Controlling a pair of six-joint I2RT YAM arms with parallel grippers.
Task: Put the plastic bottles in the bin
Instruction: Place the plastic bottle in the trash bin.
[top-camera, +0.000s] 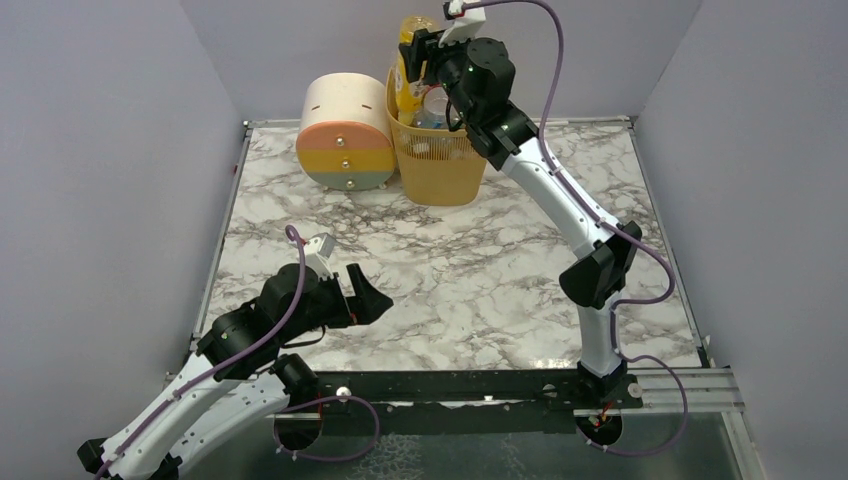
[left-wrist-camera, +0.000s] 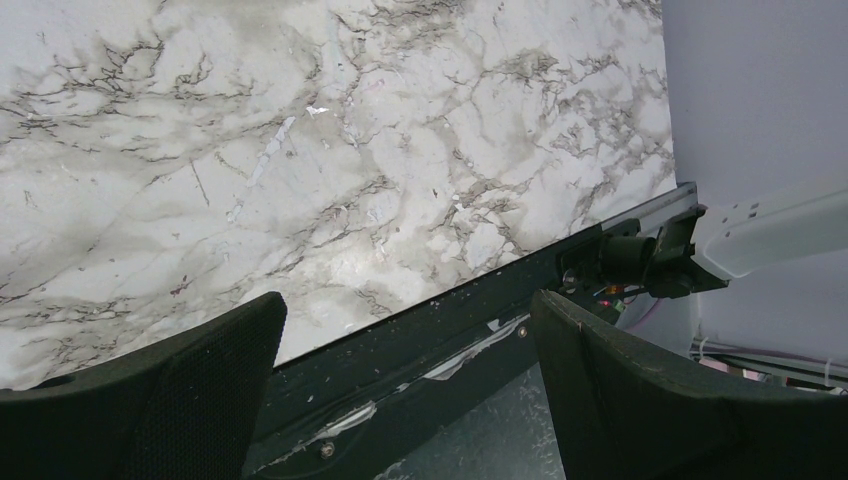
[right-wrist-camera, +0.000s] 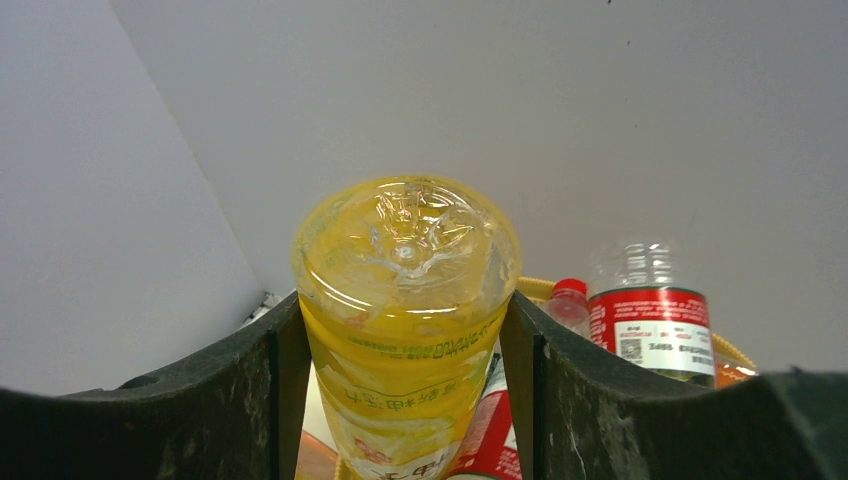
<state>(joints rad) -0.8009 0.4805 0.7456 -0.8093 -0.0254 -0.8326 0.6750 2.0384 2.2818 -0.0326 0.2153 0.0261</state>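
My right gripper (top-camera: 418, 58) is shut on a yellow bottle (top-camera: 411, 40) and holds it bottom-up over the yellow-orange bin (top-camera: 440, 170) at the back of the table. In the right wrist view both fingers press the sides of the yellow bottle (right-wrist-camera: 405, 290). Below it, inside the bin's rim (right-wrist-camera: 728, 350), stand a clear bottle with a red label (right-wrist-camera: 650, 325) and a small bottle with a red cap (right-wrist-camera: 570, 298). More clear bottles (top-camera: 436, 108) show in the bin from above. My left gripper (top-camera: 366, 296) is open and empty, well above the table's near left; its fingers (left-wrist-camera: 640, 400) frame the table's front edge.
A round cream-orange-green drawer unit (top-camera: 345, 130) stands right beside the bin on its left. Grey walls close the table at the back and both sides. The black front rail (top-camera: 450, 385) runs between the arm bases.
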